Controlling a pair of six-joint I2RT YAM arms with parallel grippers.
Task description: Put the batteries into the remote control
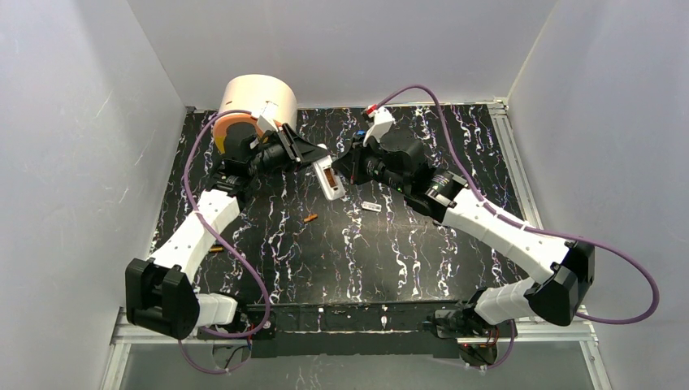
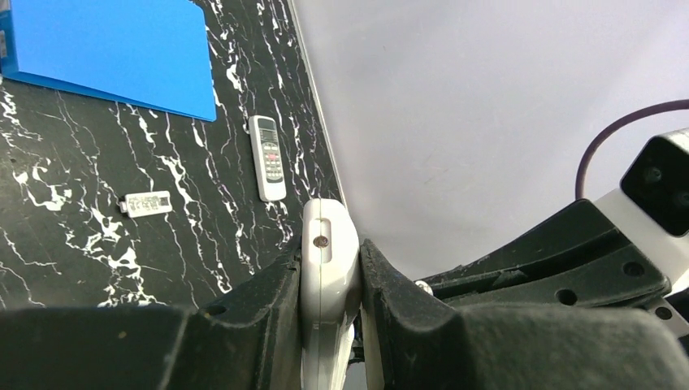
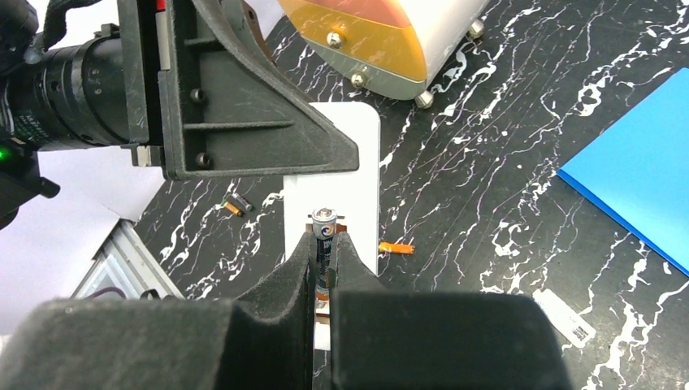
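Seating the battery (image 3: 323, 227), clenched in the right end effector (image 3: 323, 253) at frame center, wants it lined up with the open slot (image 1: 328, 175) of the remote (image 3: 357, 146), which the left end effector (image 2: 329, 248) clamps edgewise.

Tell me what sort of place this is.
Probably a robot lab test cell: white walls box in a black marbled table, two cabled arms are bolted at its edge; left pincer grips a remote, right pincer a battery.

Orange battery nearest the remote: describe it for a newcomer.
In the top view, above the black table, find the white remote. Just nearer than its tip lies the battery: thin and orange, unlike the flat white plate to its right.
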